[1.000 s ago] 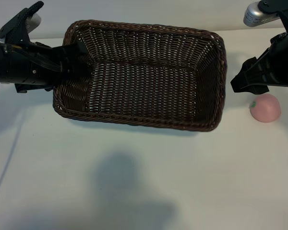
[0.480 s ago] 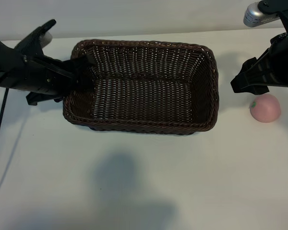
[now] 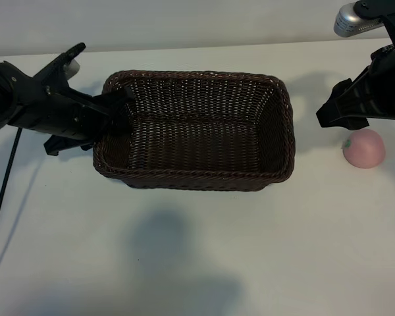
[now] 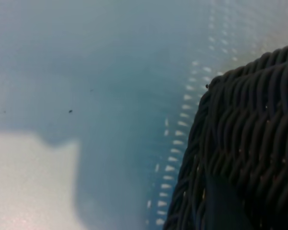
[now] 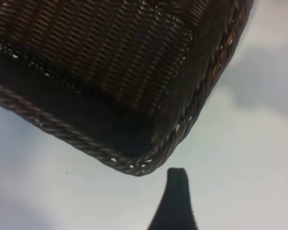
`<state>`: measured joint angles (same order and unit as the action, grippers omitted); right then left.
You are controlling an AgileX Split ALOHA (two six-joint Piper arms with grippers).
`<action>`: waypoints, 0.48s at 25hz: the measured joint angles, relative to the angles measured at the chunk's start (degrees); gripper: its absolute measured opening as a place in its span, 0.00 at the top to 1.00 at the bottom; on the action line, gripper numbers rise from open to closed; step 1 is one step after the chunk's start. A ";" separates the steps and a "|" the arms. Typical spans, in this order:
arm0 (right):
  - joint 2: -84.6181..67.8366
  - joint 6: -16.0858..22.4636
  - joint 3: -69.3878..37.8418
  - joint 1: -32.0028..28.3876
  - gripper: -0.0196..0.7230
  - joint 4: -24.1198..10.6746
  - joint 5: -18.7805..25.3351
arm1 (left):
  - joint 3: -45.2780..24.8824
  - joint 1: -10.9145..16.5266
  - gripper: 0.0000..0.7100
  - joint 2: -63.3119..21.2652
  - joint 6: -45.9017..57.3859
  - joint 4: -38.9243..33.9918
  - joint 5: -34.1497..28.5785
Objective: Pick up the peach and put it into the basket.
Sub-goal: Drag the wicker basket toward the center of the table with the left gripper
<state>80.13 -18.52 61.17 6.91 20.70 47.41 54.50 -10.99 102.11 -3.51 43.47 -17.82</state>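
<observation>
Your peach (image 3: 364,148) sits on the white table (image 3: 197,250) near its right edge, well apart from the basket (image 3: 194,178) and just below and to the right of your right gripper (image 3: 339,113). That arm is plainly the nearer one. Its fingers stand wide apart with nothing between them, so the fruit lies a short reach to the outer side of them, toward the table's front. The peach is close to round, with no long axis to line up on, matte pale pink with a tiny green stem mark.

Your left gripper (image 3: 112,108) is at the basket's left end, its fingers partly closed on the braided rim there. The basket is dark-brown woven wicker, rectangular with rounded corners and deep sloping sides, resting mid-table with nothing inside.
</observation>
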 joint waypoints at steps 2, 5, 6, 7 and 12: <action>0.00 0.00 0.00 0.00 0.18 0.00 0.00 | 0.00 0.00 0.54 0.00 0.00 0.53 0.55; 0.00 0.00 0.00 0.00 0.18 0.00 0.00 | 0.00 0.00 0.54 0.00 0.18 1.13 1.41; 0.00 0.00 0.00 0.00 0.18 0.00 0.00 | 0.00 0.00 0.54 0.00 0.18 1.13 1.51; 0.00 0.00 0.00 0.00 0.18 0.00 0.00 | 0.00 0.00 0.54 0.00 0.18 1.13 1.65; 0.00 0.00 0.00 0.00 0.18 0.00 0.00 | 0.00 0.00 0.54 0.78 0.18 1.39 1.68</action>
<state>80.13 -18.52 61.17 6.91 20.70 47.41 54.50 -10.99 102.89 -3.32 44.86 -16.14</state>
